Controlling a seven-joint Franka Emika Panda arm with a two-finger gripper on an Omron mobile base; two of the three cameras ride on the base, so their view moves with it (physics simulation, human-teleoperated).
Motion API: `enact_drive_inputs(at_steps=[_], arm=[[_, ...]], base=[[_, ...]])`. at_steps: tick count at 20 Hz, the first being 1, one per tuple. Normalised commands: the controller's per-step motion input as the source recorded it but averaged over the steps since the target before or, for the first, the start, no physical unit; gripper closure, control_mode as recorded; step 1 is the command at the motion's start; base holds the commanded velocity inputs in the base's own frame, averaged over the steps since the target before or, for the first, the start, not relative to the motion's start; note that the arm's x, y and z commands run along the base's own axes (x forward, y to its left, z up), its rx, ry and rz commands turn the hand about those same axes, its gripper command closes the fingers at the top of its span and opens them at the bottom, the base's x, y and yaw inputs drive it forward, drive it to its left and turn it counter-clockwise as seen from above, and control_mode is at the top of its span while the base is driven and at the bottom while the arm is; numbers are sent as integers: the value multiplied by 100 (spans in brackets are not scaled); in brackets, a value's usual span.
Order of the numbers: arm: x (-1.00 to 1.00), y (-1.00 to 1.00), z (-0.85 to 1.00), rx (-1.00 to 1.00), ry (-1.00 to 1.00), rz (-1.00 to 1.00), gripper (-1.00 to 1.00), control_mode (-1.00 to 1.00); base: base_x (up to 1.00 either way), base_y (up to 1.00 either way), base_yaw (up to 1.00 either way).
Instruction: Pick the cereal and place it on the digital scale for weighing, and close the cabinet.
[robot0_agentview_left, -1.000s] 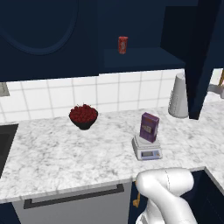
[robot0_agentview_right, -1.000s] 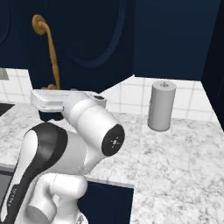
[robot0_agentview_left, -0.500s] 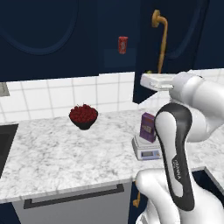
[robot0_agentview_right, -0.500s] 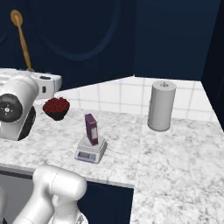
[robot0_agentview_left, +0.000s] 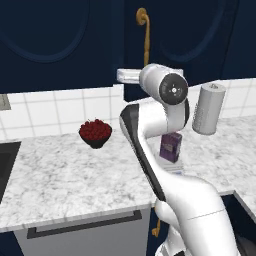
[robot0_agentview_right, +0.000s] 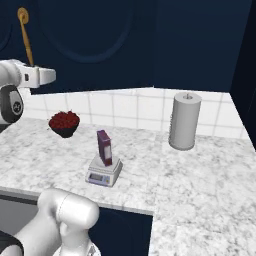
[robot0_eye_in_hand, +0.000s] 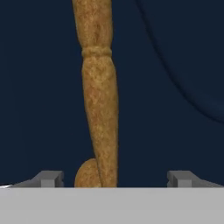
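With the cereal (robot0_agentview_right: 104, 147) upright on the digital scale (robot0_agentview_right: 103, 173) on the bench (robot0_agentview_right: 200, 170), the jaws stand apart before the cabinet (robot0_agentview_left: 200, 40) door's stiff, slim brass handle (robot0_eye_in_hand: 99, 96), best pushed mid-length.

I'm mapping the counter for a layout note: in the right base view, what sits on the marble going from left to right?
Bowl of red fruit → digital scale with the cereal standing on it → paper towel roll.
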Motion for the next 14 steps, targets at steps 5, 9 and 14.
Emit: enact_drive_inputs(at_steps=[5, 9, 14], arm=[[98, 6, 0, -3, 28, -4, -100, -100], [83, 14, -13, -8, 4, -4, -100, -100], [86, 11, -23, -6, 0, -4, -100, -100]], base=[[0, 0, 0], [0, 0, 0], [0, 0, 0]])
